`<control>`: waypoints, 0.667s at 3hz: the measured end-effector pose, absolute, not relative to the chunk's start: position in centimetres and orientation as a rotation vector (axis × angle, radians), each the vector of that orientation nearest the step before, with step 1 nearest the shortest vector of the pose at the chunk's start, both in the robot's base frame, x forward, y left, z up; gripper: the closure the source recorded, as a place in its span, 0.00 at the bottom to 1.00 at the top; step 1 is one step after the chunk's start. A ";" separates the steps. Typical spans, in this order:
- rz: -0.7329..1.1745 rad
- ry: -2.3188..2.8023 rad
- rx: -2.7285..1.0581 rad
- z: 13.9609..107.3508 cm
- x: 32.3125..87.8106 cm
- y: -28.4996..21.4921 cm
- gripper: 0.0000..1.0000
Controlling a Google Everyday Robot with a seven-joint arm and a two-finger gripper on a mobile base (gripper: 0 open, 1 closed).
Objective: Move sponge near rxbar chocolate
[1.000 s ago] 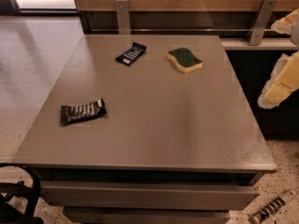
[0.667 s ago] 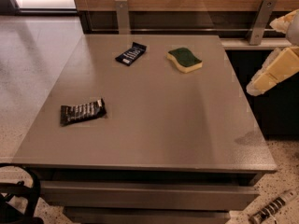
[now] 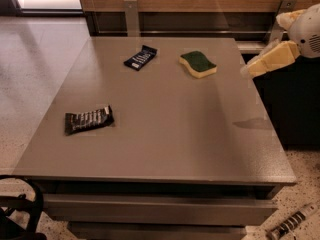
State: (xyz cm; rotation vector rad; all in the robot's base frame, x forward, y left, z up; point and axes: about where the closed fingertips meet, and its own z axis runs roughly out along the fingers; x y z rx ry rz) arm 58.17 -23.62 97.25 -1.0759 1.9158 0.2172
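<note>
**Sponge not yet grasped: line up the reach first**

The robot's cream-coloured hand (image 3: 267, 60) hangs off the right edge of the flat grey desk (image 3: 175, 149), well apart from everything on it. It shows only partly at the frame's border, so I cannot tell whether it is open or closed, though nothing appears to be in it.

The wavy-edged sponge (image 3: 198, 64), pale yellow foam under a dark green scouring top, lies flat at the far right of the desk, nearest the hand. The rxbar chocolate (image 3: 88, 119), a flat bar in a glossy black wrapper with white lettering, lies at the near left, well apart from the sponge. A dark navy-blue wrapped bar (image 3: 140, 57) near the sponge's left is not the target.

The step in hand looks like the approach. Come in over the sponge, grip its foam sides across the narrower span and lift clear. Then carry it diagonally and set it down beside the black bar, not on it.
</note>
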 end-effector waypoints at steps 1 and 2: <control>0.287 1.824 -1.000 96.6 60.7 -23.3 0.00; 0.286 1.825 -1.001 96.6 60.6 -23.3 0.00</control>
